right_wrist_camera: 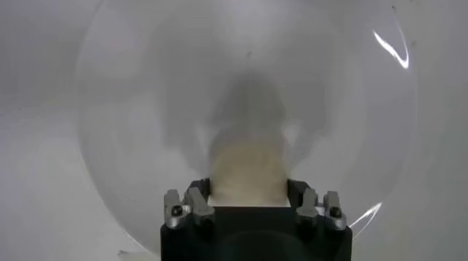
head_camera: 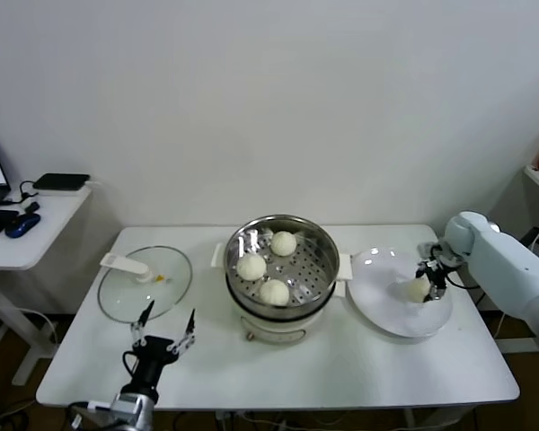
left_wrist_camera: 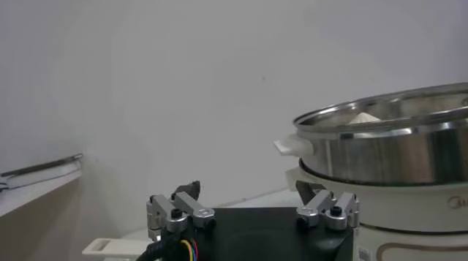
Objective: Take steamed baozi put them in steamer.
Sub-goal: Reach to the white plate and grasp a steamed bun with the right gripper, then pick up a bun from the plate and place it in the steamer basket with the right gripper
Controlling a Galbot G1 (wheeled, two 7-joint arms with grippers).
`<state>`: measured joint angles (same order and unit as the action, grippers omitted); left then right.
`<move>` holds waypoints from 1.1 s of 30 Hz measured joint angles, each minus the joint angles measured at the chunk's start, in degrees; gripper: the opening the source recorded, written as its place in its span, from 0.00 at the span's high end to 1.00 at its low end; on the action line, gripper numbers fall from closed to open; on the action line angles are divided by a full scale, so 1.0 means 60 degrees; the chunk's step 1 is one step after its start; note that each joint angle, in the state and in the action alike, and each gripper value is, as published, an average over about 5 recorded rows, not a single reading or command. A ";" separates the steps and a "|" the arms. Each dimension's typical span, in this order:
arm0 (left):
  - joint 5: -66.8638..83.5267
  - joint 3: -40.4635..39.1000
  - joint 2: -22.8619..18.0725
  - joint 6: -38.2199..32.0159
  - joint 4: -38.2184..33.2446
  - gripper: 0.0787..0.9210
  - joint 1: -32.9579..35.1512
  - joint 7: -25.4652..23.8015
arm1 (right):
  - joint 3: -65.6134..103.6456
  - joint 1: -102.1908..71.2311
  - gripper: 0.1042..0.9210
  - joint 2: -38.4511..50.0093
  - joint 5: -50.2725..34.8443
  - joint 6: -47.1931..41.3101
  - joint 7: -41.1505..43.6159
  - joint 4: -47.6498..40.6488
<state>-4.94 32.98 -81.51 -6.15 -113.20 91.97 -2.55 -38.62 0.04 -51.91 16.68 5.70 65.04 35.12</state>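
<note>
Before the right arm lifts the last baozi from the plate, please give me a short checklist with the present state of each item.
1. Right tool around the last baozi on the plate: ok.
2. Firm grip: cannot tell.
3. Steamer uncovered, lid aside: ok.
4. Free space beside the three baozi inside: ok.
5. Left tool parked open, away from the steamer: ok.

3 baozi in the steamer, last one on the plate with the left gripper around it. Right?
Wrong arm. The right gripper is around the last baozi on the plate, as the head view shows. The left gripper sits open near the glass lid. Three baozi in the steamer is correct.
</note>
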 measured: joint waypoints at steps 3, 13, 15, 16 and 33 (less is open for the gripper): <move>-0.0006 0.0006 -0.0009 0.0000 -0.0006 0.12 0.0006 0.0002 | -0.0028 0.0028 0.30 0.0018 -0.0041 -0.0004 -0.0001 0.0014; -0.0009 0.0043 -0.0036 -0.0019 -0.0026 0.12 0.0008 0.0005 | -0.0650 0.0556 0.30 0.0285 -0.0615 -0.0179 0.0086 0.0369; -0.0009 0.0036 -0.0039 -0.0021 -0.0037 0.12 -0.0005 0.0006 | -0.0951 0.0807 0.30 0.0395 -0.0893 -0.0263 0.0121 0.0549; -0.0009 0.0031 -0.0041 -0.0021 -0.0044 0.12 -0.0014 0.0005 | -0.1111 0.0946 0.30 0.0450 -0.1052 -0.0307 0.0135 0.0648; -0.0010 -0.0132 -0.0122 0.0030 -0.0210 0.12 -0.0074 -0.0019 | -0.4666 0.4513 0.29 0.0879 -0.4966 -0.1644 0.0131 0.2953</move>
<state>-5.00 32.19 -82.25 -5.97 -114.46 91.52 -2.66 -66.62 27.11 -46.64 -13.12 -4.16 65.82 52.84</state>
